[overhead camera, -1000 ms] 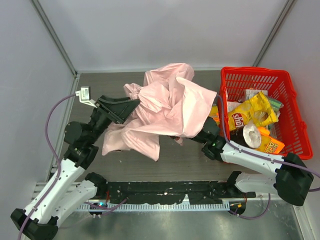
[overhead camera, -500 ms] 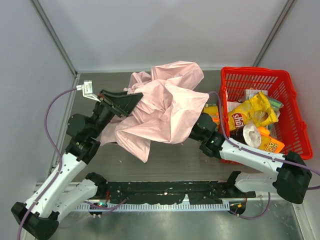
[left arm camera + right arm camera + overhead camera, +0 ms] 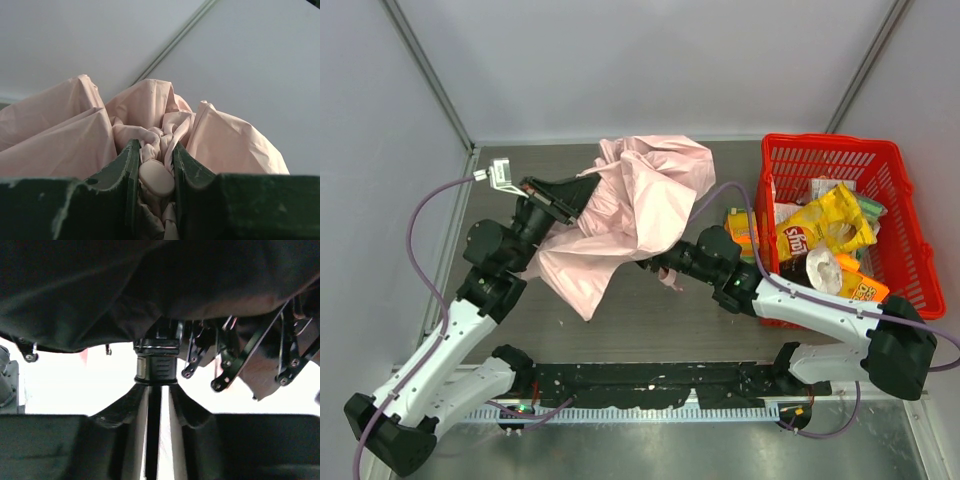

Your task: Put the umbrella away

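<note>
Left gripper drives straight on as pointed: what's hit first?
The pale pink thin-fabric umbrella: the left gripper is clamped on its rounded tip cap, bunched canopy directly ahead. Depth beyond that is unclear.

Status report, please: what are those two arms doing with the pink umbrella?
Left tool shut on umbrella tip cap. Right tool shut on its shaft. Canopy loose, not folded. Red basket close beside right arm.

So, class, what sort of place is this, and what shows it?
Probably a robot test booth: plain grey walls around a table, two arms bolted at its edge, a red basket of snacks.
</note>
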You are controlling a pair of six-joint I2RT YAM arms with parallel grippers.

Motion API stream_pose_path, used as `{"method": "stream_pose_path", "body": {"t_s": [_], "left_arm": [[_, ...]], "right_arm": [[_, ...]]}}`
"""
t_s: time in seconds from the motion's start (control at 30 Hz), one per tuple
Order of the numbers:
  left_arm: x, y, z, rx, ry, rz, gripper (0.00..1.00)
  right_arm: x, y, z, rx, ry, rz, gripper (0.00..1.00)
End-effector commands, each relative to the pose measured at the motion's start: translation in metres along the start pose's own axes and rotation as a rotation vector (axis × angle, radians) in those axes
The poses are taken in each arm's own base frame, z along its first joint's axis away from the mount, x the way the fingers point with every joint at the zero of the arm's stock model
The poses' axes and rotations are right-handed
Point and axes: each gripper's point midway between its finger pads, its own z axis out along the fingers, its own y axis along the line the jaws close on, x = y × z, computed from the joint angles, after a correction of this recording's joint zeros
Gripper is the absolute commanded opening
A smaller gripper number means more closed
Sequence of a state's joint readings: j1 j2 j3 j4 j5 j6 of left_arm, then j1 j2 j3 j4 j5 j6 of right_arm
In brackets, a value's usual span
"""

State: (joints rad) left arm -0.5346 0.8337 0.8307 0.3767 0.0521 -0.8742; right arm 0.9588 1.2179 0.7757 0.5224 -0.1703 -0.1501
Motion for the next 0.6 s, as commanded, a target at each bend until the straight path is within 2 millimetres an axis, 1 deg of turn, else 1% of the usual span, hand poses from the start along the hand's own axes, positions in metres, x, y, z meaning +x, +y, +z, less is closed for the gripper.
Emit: {"method": "stream_pose_path", "body": {"t_s": [0.0,0.03,0.07,0.1,0.13,0.17,0.2,0.23,0.27,0.3,0.33,0.4,0.43,0.47,0.5,0.53,0.57], "left_arm": [[-0.022,-0.025,-0.003,0.015,-0.038,-0.045,0.00],[-0.020,-0.021,-0.003,-0.012,-0.029,-0.055,0.00],[-0.025,-0.014,-0.004,-0.054,-0.048,-0.064,0.00],[-0.024,-0.007,-0.006,-0.108,-0.043,-0.077,0.00],[-0.027,0.003,-0.008,-0.180,-0.049,-0.092,0.00],[-0.030,0.011,-0.011,-0.244,-0.057,-0.105,0.00],[-0.029,0.027,-0.015,-0.340,-0.062,-0.123,0.00],[-0.033,0.035,-0.020,-0.409,-0.082,-0.151,0.00],[-0.034,0.046,-0.025,-0.475,-0.096,-0.166,0.00],[-0.037,0.051,-0.027,-0.512,-0.111,-0.180,0.00],[-0.038,0.053,-0.028,-0.536,-0.119,-0.184,0.00],[-0.039,0.065,-0.034,-0.621,-0.138,-0.206,0.00],[-0.036,0.073,-0.037,-0.669,-0.133,-0.205,0.00],[-0.036,0.077,-0.040,-0.699,-0.134,-0.207,0.00],[-0.034,0.081,-0.039,-0.727,-0.128,-0.212,0.00],[-0.032,0.084,-0.040,-0.748,-0.120,-0.215,0.00],[-0.032,0.084,-0.042,-0.769,-0.121,-0.231,0.00]], "right_arm": [[-0.004,-0.001,-0.001,-0.002,0.005,0.064,0.44],[0.008,-0.003,-0.006,0.020,0.036,0.076,0.48],[0.007,-0.004,-0.011,0.032,0.037,0.093,0.55],[0.018,-0.009,-0.016,0.075,0.069,0.109,0.60],[0.018,-0.016,-0.022,0.116,0.077,0.120,0.63],[0.027,-0.016,-0.028,0.130,0.121,0.131,0.63],[0.021,-0.023,-0.034,0.173,0.115,0.145,0.64],[0.028,-0.022,-0.039,0.181,0.142,0.154,0.65],[0.020,-0.022,-0.045,0.183,0.125,0.159,0.67],[0.024,-0.020,-0.049,0.181,0.131,0.160,0.68],[0.018,-0.019,-0.052,0.180,0.117,0.158,0.72],[0.017,-0.022,-0.052,0.203,0.140,0.157,0.73],[0.011,-0.016,-0.048,0.186,0.144,0.159,0.73],[0.010,-0.019,-0.046,0.211,0.149,0.150,0.73],[0.005,-0.016,-0.038,0.208,0.151,0.142,0.73],[0.004,-0.019,-0.036,0.228,0.157,0.112,0.73],[0.004,-0.015,-0.027,0.223,0.170,0.092,0.73]]}}
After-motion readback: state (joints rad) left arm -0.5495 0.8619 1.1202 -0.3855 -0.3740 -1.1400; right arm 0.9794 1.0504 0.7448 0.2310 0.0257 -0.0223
